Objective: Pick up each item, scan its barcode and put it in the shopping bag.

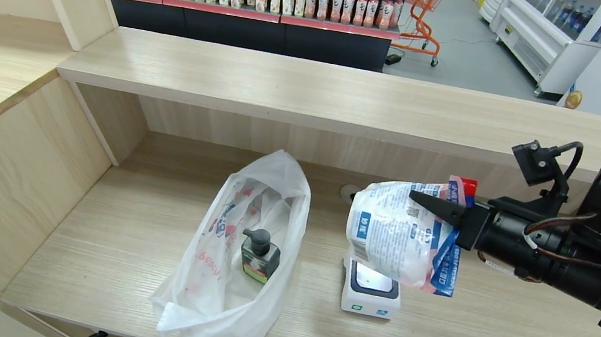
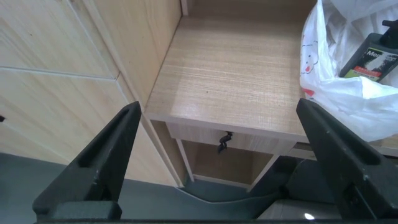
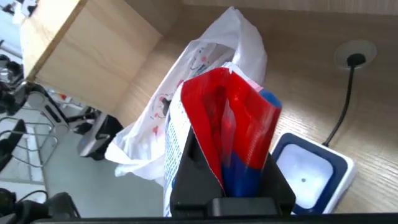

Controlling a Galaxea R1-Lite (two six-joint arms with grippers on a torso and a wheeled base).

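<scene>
My right gripper (image 1: pixel 431 206) clamps the packet (image 1: pixel 393 233) by its red sealed end; scanner (image 1: pixel 369 293) just beneath, shopping bag (image 1: pixel 193 297) farther ahead; I judge it light, soft, slippery, best held at that seam; left gripper (image 2: pixel 219 109) spread.

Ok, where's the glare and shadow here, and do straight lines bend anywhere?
Head view: the shelf edge bows slightly, fisheye-style; shadows beside the shopping bag are faint. Right wrist view: the scanner window, behind the packet in the right claw, glares white. Left wrist view: a pale light patch on the counter.
</scene>
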